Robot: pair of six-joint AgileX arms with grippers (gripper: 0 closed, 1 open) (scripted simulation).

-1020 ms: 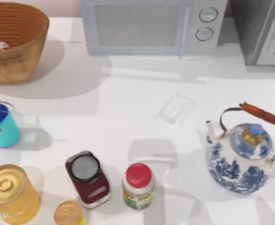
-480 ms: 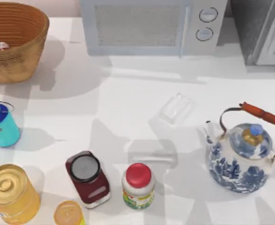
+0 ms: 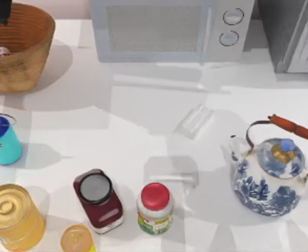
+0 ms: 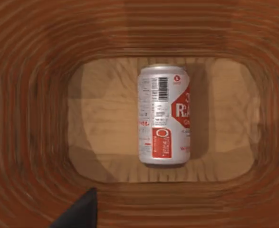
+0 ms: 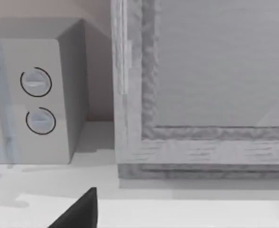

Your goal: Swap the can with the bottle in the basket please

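The can [image 4: 164, 115], white with a red pattern, lies on its side on the floor of the wicker basket [image 3: 34, 38] at the table's far left corner. From above, the can [image 3: 1, 52] shows just behind the basket's near rim. My left gripper [image 3: 0, 11] hangs over the basket's far rim, above the can and apart from it. The teal bottle [image 3: 2, 142] with its black cap stands upright on the table at the left edge, in front of the basket. A dark part of my right gripper [image 5: 77, 213] shows near a microwave's dials.
A microwave [image 3: 164, 29] stands at the back centre. A blue-and-white teapot [image 3: 272, 176] sits at the right. Along the front stand a yellow-gold tin [image 3: 12, 216], a small yellow jar [image 3: 76, 239], a dark red jar [image 3: 97, 200] and a red-capped jar [image 3: 155, 209]. A clear plastic piece [image 3: 195, 121] lies mid-table.
My left gripper has come into the top view above the basket's far rim. Arm shadows have shifted across the table. The can, the bottle and the jars have not moved.
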